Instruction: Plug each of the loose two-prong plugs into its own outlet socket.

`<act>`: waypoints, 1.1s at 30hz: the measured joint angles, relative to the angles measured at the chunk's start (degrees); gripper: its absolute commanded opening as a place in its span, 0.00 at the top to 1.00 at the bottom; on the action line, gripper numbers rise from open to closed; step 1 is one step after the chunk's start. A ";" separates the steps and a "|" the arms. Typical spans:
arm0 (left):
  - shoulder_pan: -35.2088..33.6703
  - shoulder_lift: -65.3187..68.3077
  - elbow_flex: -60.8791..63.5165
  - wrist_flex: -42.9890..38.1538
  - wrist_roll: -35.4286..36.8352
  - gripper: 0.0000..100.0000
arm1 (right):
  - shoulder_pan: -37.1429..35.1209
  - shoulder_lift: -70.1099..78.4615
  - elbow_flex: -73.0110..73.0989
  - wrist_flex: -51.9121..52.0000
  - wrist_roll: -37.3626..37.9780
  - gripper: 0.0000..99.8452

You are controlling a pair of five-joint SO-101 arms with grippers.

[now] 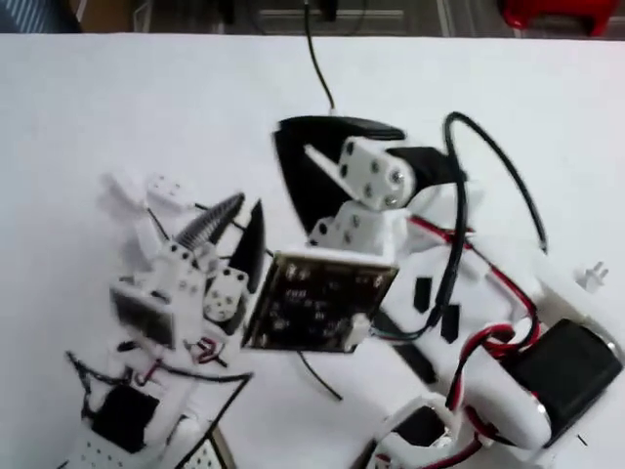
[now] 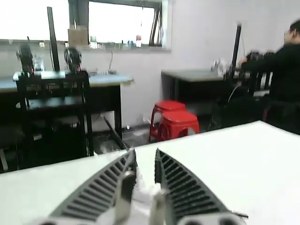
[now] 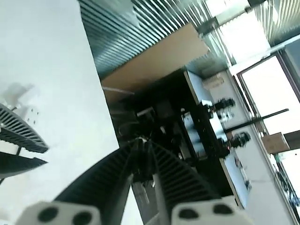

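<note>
1. White table [image 1: 117, 88], bearing two arms.
2. Left gripper [image 1: 249, 203], just beside blurred white blocks [image 1: 148, 191].
3. White two-prong plug [image 1: 591, 277], close beside the right arm.
4. Black cable [image 1: 317, 59], running to the far edge.

No word, number, label or sign can be read anywhere I look. The dark circuit board [image 1: 317, 303] mounted on one of my arms carries small pale markings, but they are too blurred to make out as letters or figures.
</note>
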 measured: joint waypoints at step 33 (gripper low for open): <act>-4.75 0.00 4.13 10.99 -5.63 0.84 | 7.12 0.00 0.00 6.51 0.00 0.98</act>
